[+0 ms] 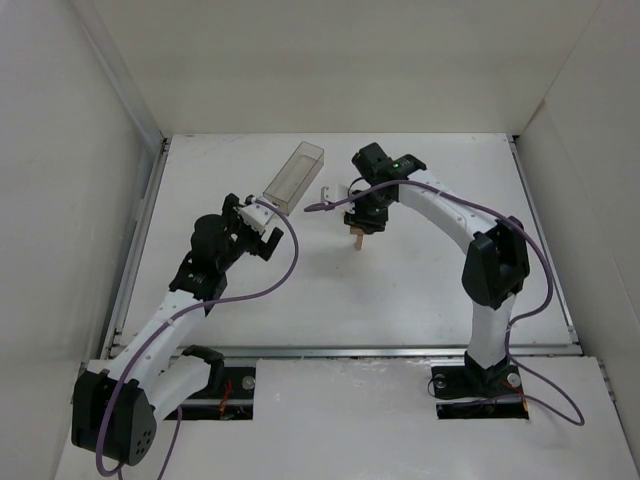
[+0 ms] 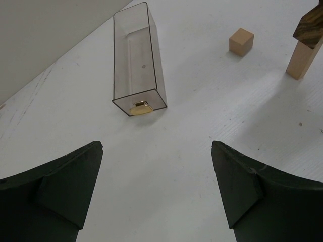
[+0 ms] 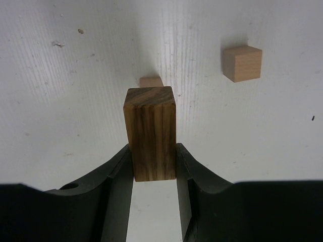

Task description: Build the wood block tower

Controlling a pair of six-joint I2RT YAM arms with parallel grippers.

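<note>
Right claw (image 3: 154, 151) clamps dark striped block (image 3: 150, 126) — over tan block (image 3: 151, 81); left claw (image 2: 156, 151) wide open.

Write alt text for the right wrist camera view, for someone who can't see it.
The right gripper clamps a dark striped wooden block over the white table. A light-tan block peeks out just beyond it; a tan cube sits apart, upper right.

Bright, even light from overhead; white table (image 1: 400, 290) and side walls (image 1: 60, 200) nearly washed out in top view. Shadows soft and faint: grey patch cast beside light upright block (image 2: 302, 59), dim band thrown on table beyond dark block (image 3: 150, 132). Grain of dark block sharply resolved. Detail lost on right gripper fingers (image 3: 113, 196), rendered near black. Slight sheen noted on clear box (image 2: 139, 60) in left wrist view
</note>
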